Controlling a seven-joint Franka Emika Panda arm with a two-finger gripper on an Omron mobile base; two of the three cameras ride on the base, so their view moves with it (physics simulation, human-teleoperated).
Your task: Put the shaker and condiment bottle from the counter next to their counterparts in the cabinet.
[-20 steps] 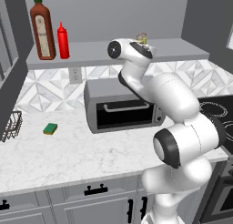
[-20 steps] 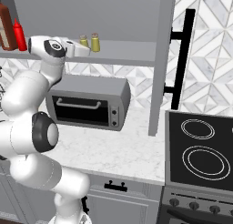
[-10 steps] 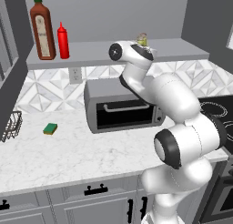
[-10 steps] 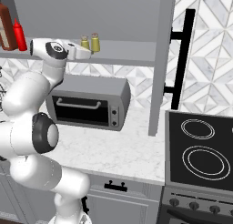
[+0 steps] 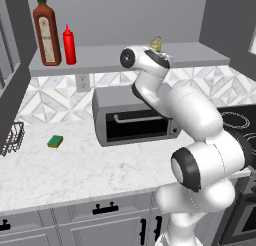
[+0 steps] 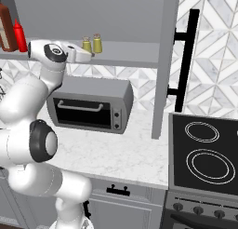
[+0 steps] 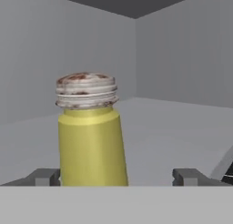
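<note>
Hiding 1 shaker (image 5: 156,43) behind its wrist at upper centre, the spread gripper (image 7: 116,176) shows 2 shakers (image 6: 91,43) from the right.

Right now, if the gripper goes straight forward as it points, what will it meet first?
The gripper has its jaws open around a yellow shaker on the cabinet shelf. Pushed ahead, it would probably meet that shaker first; the grey back wall lies further behind.

White tiles with a grey diamond pattern (image 5: 55,97) line the wall. A boxy grey toaster oven with a dark glass door (image 5: 131,121) stands against them. A black glass cooktop with ring burners (image 6: 204,152) sits at the right, above a grey oven front with control knobs (image 5: 105,208).
</note>
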